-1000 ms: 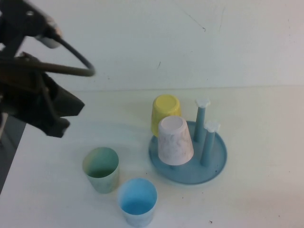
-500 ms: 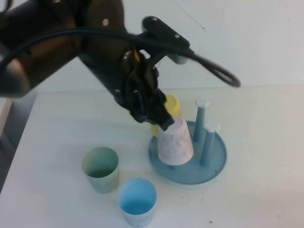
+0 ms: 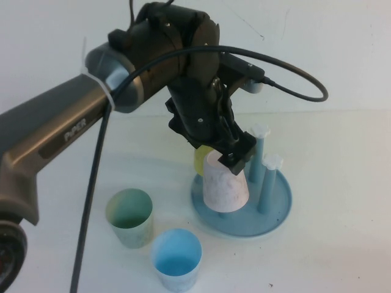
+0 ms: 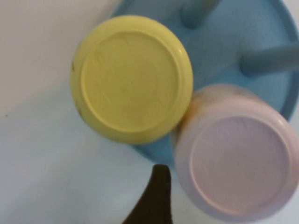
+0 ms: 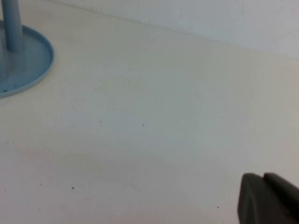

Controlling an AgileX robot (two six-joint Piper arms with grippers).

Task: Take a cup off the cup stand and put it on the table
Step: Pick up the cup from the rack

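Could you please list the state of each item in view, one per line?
Pink cup: upside down on the cup stand, not gripped.
Yellow cup: upside down on the stand, against the pink cup.
Green cup: upright on the table.
Blue cup: upright on the table.
Left gripper: open, above the pink cup.
Right gripper: shut, low over bare table.

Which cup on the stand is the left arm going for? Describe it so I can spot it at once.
Find the round blue stand right of table centre. Two cups sit upside down on its pegs; the pink cup is the nearer one, just under the left gripper. It is pale and marbled, while its neighbour behind is the yellow cup.
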